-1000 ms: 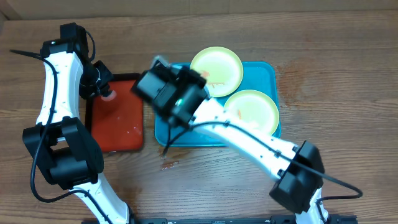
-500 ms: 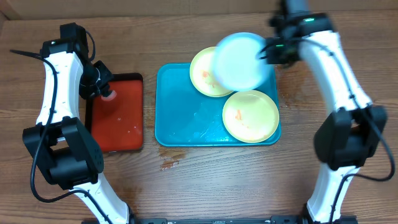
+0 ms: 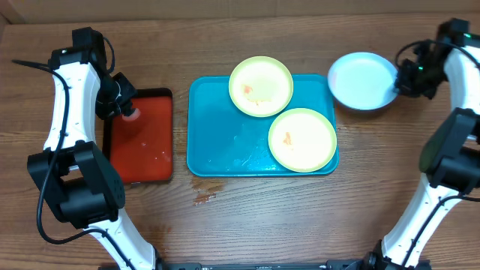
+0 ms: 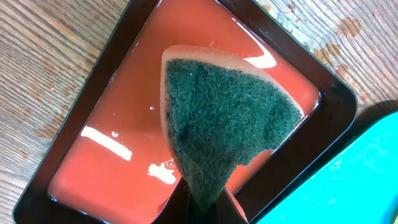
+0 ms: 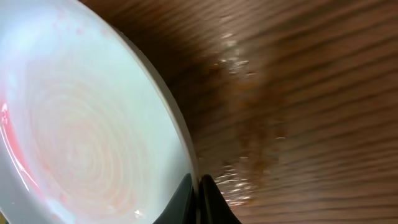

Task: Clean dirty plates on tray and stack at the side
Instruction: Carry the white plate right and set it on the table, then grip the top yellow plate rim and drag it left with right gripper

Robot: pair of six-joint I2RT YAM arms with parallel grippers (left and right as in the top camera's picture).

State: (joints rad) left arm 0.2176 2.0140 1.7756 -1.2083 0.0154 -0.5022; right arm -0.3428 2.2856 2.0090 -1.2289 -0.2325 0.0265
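Observation:
Two pale yellow-green plates sit on the turquoise tray (image 3: 217, 142): one (image 3: 260, 86) at its far edge, one (image 3: 302, 139) at its right side, each with small orange smears. My right gripper (image 3: 402, 81) is shut on the rim of the pale blue plate (image 3: 363, 79), holding it over the table right of the tray; the right wrist view shows the plate (image 5: 81, 130) with faint pink smears pinched between my fingers (image 5: 200, 193). My left gripper (image 3: 127, 105) is shut on a green sponge (image 4: 217, 124) over the red tray (image 3: 141, 146).
The red tray with a black rim (image 4: 99, 143) holds a shallow film of liquid. A small wet stain (image 3: 204, 199) marks the wood in front of the turquoise tray. Wet patches shine on the table under the blue plate (image 5: 249, 124).
My right arm has swung from the left part of the turquoise tray to the right, carrying the blue plate over the tray to the table's right side. The left arm has not moved.

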